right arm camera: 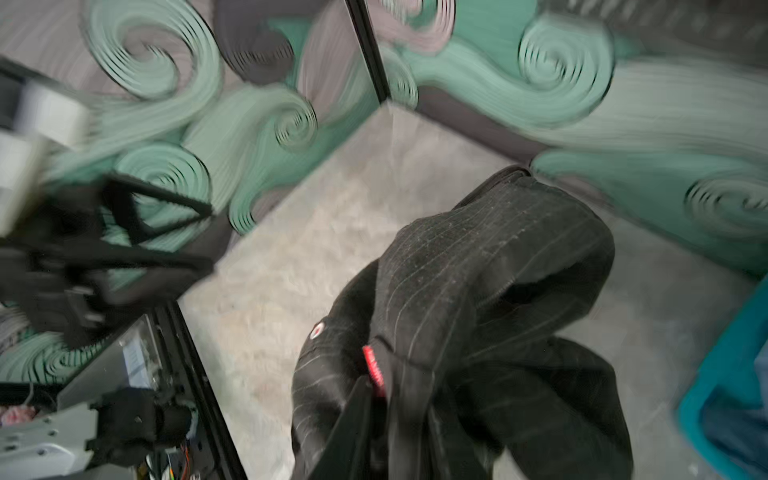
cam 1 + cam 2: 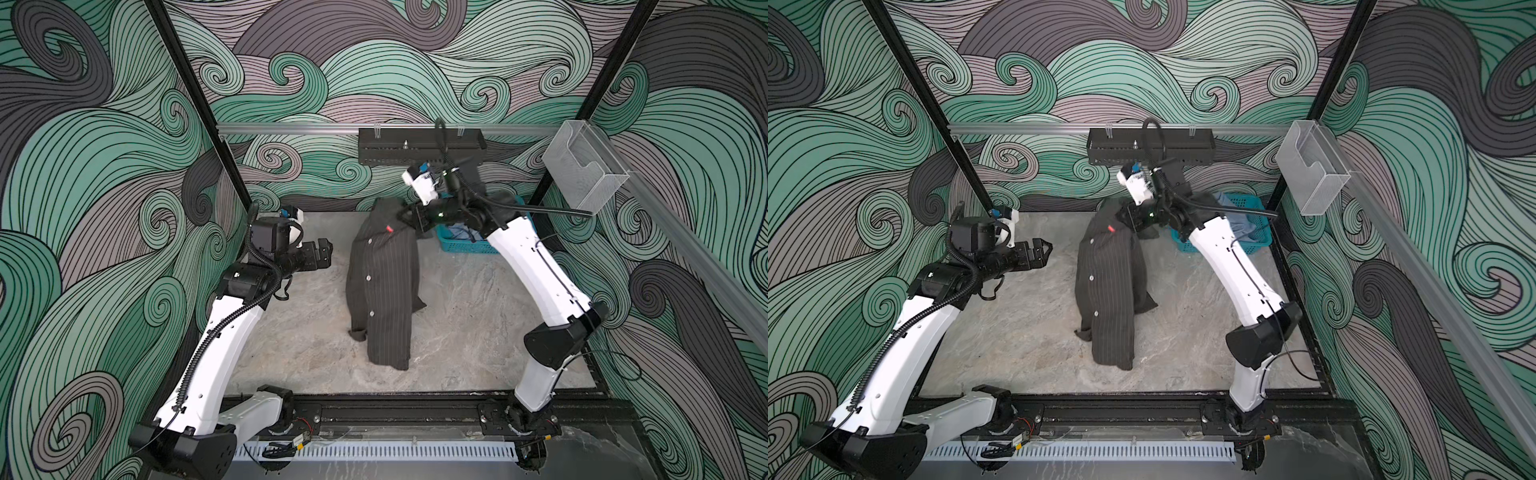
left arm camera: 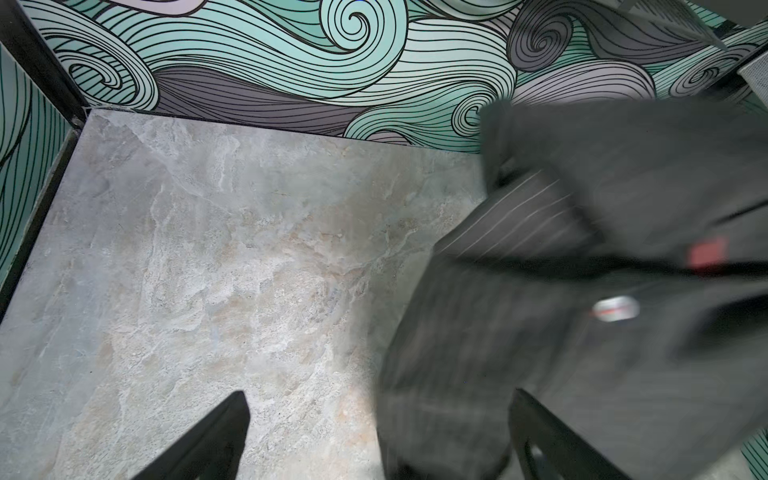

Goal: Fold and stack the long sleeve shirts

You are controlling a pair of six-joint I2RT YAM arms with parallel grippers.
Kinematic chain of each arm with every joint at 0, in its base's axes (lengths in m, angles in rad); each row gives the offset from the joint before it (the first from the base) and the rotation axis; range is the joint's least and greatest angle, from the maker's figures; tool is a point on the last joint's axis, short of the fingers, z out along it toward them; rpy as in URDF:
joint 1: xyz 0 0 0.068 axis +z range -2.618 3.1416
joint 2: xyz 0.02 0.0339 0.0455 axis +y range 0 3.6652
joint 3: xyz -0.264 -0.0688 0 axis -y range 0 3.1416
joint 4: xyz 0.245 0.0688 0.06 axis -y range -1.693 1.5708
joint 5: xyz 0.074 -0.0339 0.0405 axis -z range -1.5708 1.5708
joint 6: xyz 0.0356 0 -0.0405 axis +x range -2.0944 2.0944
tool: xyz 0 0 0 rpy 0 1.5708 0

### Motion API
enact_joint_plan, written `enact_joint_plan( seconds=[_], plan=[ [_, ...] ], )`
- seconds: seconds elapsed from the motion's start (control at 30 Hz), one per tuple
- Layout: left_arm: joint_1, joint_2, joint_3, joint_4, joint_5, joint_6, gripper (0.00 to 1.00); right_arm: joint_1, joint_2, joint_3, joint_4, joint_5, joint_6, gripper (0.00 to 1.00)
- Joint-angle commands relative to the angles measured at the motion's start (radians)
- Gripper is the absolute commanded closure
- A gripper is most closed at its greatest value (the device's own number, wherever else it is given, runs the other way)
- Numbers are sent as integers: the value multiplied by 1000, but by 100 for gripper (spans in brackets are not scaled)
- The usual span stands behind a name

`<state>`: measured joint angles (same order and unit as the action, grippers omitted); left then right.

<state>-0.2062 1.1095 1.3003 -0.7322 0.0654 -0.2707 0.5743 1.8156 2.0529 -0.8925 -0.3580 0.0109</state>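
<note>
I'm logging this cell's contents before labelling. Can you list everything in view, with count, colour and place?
pinstriped shirt: one, dark charcoal, mid-table, collar end raised
blue shirt: one, light blue, in the basket
basket: one, teal, far right corner of the table
rack: one, black, on the back rail
holder: one, clear plastic, on the right-hand rail
table: one, grey marbled
left gripper: one, black, open, left of the pinstriped shirt, apart from it
right gripper: one, black, at the raised collar end; grip unclear

Teal basket [image 2: 461, 246], partly hidden, seemingly rests on the bench [image 2: 478, 316]. Clear bin [image 2: 584, 172] and black tray [image 2: 419, 145] are mounted on rails.
</note>
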Motion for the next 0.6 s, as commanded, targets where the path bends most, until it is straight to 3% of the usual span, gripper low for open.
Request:
enact_joint_plan(
  seconds=[0.0, 0.1, 0.23, 0.37, 0.57],
  plan=[
    [2, -12, -6, -60, -24, 25, 1, 49, -51, -160, -30, 73, -40, 52],
    [3, -9, -11, -77, -15, 38, 1, 85, -97, -313, -26, 131, -14, 30],
    [2, 9, -18, -108, 47, 43, 1, 83, -217, -474, 28, 246, 50, 19],
    [-46, 37, -53, -123, 142, 6, 2, 37, -298, -575, 64, 296, 130, 17],
    [-282, 79, -205, -59, 136, -148, 1, -72, -349, -757, 178, 257, 299, 18]
  ],
)
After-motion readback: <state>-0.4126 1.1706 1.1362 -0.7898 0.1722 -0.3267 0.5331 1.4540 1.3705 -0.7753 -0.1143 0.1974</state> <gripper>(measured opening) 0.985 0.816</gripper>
